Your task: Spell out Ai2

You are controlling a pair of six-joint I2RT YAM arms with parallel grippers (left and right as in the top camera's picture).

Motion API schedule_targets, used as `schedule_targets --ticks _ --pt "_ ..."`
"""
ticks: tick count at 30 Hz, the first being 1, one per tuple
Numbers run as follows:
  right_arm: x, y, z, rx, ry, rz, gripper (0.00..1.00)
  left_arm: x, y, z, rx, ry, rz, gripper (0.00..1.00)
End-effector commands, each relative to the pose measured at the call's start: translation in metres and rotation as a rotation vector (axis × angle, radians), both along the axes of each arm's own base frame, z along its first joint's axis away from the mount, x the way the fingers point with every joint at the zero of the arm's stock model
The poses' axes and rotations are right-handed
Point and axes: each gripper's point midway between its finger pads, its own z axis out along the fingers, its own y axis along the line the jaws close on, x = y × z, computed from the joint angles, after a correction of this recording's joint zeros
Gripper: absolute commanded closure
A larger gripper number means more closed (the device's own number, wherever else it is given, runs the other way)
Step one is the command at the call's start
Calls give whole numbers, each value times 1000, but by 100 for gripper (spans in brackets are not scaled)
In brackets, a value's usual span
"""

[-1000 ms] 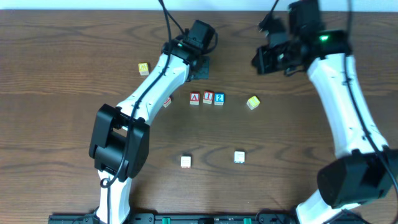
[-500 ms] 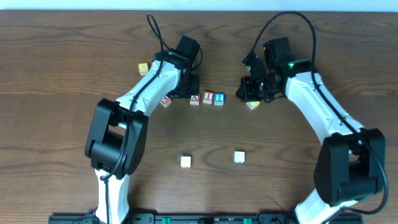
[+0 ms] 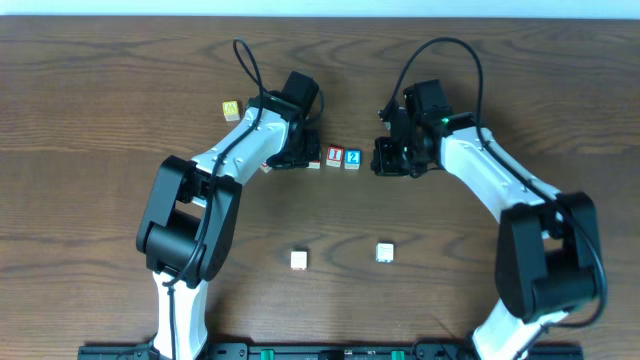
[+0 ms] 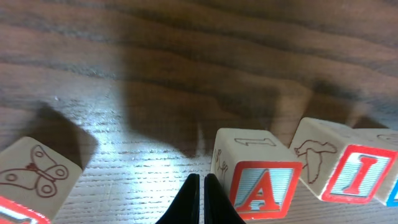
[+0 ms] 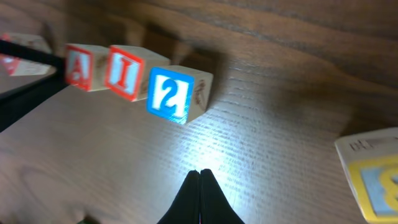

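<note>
We counted three small wooden letter cubes in one row: red-framed A cube (image 4: 264,190), red-framed I cube (image 4: 359,174), blue-framed 2 cube (image 5: 169,93). They sat between left gripper (image 4: 200,180) and right gripper (image 5: 200,175), both with fingers pinched together, empty.

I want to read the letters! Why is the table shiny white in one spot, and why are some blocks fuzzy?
Left wrist view: white glare on the wood by the left claw, dark shadows behind the sharp A block. Right wrist view: glare in front of the 2 block, A block blurry here. Overhead view: even light, tiny letters.
</note>
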Motion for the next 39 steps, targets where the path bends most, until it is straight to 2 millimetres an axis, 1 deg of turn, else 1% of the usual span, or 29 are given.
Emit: schedule_targets --ticks 1,5,11,21,24,28,39 --pt "-3 4 -15 13 48 -19 99 5 4 -2 -20 1 27 94" --pt "2 5 -17 17 34 -21 98 12 3 0 -59 -13 37 94" --pt "11 7 -15 30 -7 -24 99 17 1 1 -70 -31 36 94" --pt "16 14 -30 42 13 -53 99 15 1 -4 -69 -19 39 95" --pt "16 16 -30 43 8 -50 99 12 2 -7 -70 -10 39 95" --pt "20 18 -28 51 -5 -55 98 8 -3 -9 -100 7 47 94" --pt "20 28 -26 59 -24 -37 99 12 -11 -6 -148 -6 47 94"
